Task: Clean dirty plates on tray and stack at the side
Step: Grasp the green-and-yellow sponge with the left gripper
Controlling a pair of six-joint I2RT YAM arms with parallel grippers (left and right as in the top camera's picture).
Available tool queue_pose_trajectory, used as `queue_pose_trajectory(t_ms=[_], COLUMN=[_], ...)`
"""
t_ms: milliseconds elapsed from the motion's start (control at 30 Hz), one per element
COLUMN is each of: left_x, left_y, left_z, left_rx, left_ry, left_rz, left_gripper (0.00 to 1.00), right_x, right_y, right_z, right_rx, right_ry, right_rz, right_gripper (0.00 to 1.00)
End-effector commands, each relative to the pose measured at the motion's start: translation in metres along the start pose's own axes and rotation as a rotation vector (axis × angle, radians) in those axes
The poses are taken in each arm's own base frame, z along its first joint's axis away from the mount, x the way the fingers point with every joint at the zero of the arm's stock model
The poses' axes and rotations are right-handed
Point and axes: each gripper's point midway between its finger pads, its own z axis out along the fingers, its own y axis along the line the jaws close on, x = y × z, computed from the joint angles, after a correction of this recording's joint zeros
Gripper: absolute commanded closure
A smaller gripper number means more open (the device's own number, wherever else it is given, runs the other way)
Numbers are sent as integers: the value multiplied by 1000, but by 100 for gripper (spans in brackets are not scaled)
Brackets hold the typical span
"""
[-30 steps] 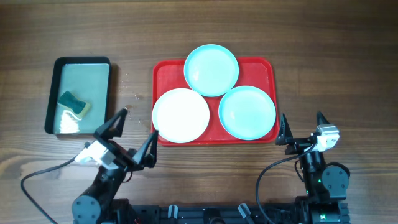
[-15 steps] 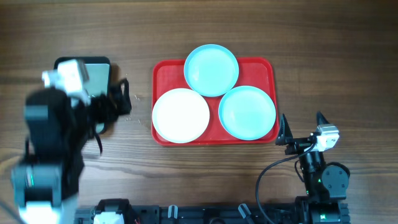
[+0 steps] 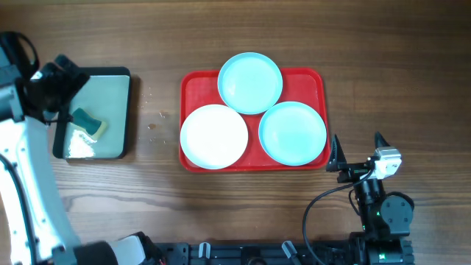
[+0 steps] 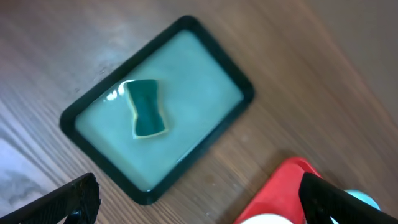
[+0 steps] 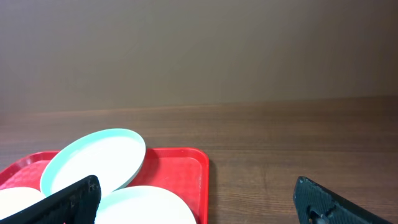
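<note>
- Your step in hand looks to be fetching the sponge, so bring the left gripper down over the basin before you touch any plate.
- The left gripper's fingers stand wide apart with nothing between them. Leave them that way until they straddle the sponge.
- The sponge lies inside the basin, toward one end and at a slant to the walls. Turn the wrist so the fingers close across its narrow waist, not its long ends.
- Come straight down. The gripper sits over the basin's outer edge in the overhead view, so centre it first or a finger may catch the rim.
- The basin seems to hold pale liquid. Lift slowly to avoid dripping across the table.
- The three plates rest on the red tray, well apart from the basin: a white plate front left and two blue plates behind and right. The white plate is nearest to your left arm.
- The right gripper waits spread and empty by the tray's front right corner.
- A second ago your left arm sat folded at the table's front edge near the tray. It has since swung out to the basin.
- The plates, tray, sponge and right arm have not moved.
</note>
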Motion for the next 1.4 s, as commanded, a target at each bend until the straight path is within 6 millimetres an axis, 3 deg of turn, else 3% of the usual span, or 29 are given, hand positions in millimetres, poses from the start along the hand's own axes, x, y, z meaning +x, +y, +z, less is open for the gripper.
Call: queue_pose_trajectory(t_ms=[0, 100, 300, 433, 633, 700, 867, 933, 1000, 1133, 1200, 1233, 1267, 1300, 1367], left_x=[-15, -15, 7, 22, 27, 36, 70, 73, 71, 69, 68, 68, 69, 69, 72], left_y=[25, 41, 59, 68, 83, 83, 80, 81, 80, 83, 84, 84, 84, 84, 84], left_z=[26, 56, 133, 169, 204, 212, 239, 243, 244, 245, 245, 245, 245, 245, 243], left_rx=[-92, -146, -234, -272, -294, -289, -241, -241, -237, -254, -254, -254, -254, -254, -257], left_ry=[10, 66, 231, 303, 330, 359, 466, 464, 457, 441, 441, 441, 442, 442, 458], left_rz=[-76, -121, -145, -145, -181, -206, -233, -231, -231, -225, -226, -226, -226, -226, -228], left_gripper=[0, 0, 0, 0, 3, 9, 9, 9, 20, 96, 96, 84, 30, 0, 0], right_x=[-1, -1, -1, -1, -1, -1, -1, -1, -1, -1, -1, -1, -1, -1, -1], right_y=[-2, -2, -2, -2, -2, -2, -2, -2, -2, -2, -2, -2, -2, -2, -2], right_z=[0, 0, 0, 0, 0, 0, 0, 0, 0, 0, 0, 0, 0, 0, 0], right_rx=[13, 13, 13, 13, 13, 13, 13, 13, 13, 13, 13, 13, 13, 13, 13], right_ry=[-8, -8, -8, -8, -8, -8, -8, -8, -8, -8, -8, -8, -8, -8, -8], right_rz=[-9, -9, -9, -9, -9, -9, -9, -9, -9, -9, -9, -9, -9, -9, -9], right_gripper=[0, 0, 0, 0, 0, 0, 0, 0, 0, 0, 0, 0, 0, 0, 0])
